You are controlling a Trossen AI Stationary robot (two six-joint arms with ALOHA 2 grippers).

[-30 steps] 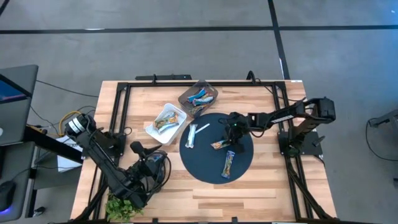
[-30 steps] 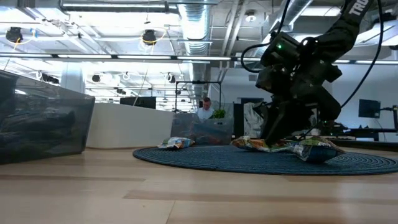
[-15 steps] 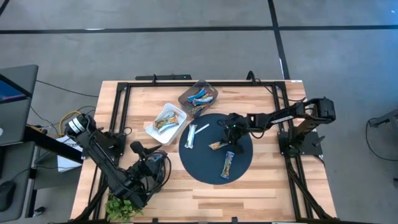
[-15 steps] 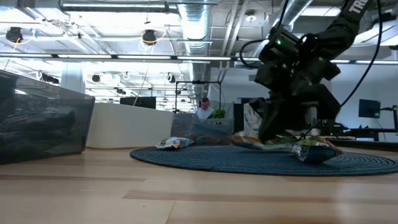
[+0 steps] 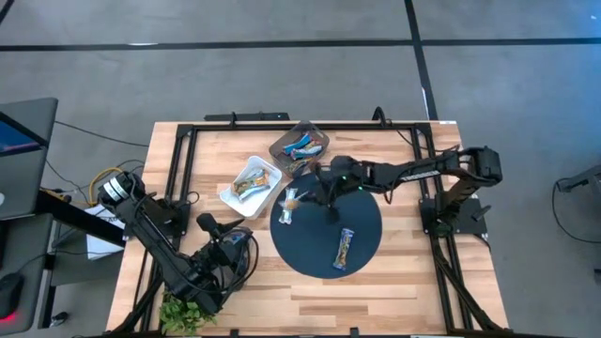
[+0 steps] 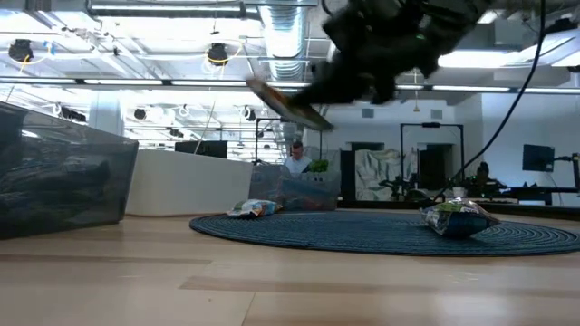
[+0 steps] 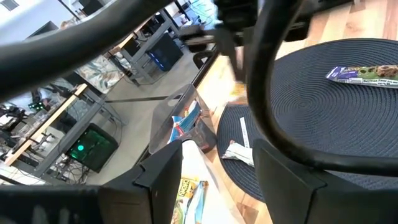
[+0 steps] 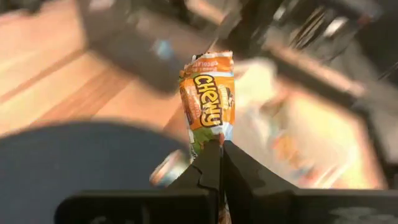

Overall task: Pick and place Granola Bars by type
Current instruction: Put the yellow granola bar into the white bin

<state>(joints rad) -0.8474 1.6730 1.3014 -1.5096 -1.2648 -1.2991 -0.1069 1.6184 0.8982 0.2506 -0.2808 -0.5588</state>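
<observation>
My right gripper (image 5: 313, 190) hangs high above the left part of the round dark mat (image 5: 362, 230), shut on an orange-brown granola bar (image 8: 208, 99). In the low view this bar (image 6: 286, 105) is well above the table. A blue bar (image 5: 346, 246) and a silvery white bar (image 5: 290, 205) lie flat on the mat. Beyond the mat's far left edge, a white tray (image 5: 251, 184) holds orange-brown bars and a dark tray (image 5: 300, 146) holds blue ones. My left gripper (image 7: 217, 174) rests open near the table's near left corner. My right gripper pinches the orange-brown bar by one end of its wrapper (image 8: 213, 138) between the two fingers. The rest of the bar sticks out beyond the fingertips. It is lifted clear of the mat and, in the low view, slants down toward the picture's right (image 6: 308, 118).
A black frame (image 5: 188, 141) runs along the table's edges. Green leaves (image 5: 183, 314) lie at the near left corner. A laptop (image 5: 19, 155) stands off the table to the left. Bare wood lies near of the mat (image 5: 376, 296).
My right gripper, shut on the orange-brown bar, has risen from the mat and swung toward the table's left and far side, toward the trays. The bar lay on the mat's middle a second ago and is now lifted clear and tilted.
</observation>
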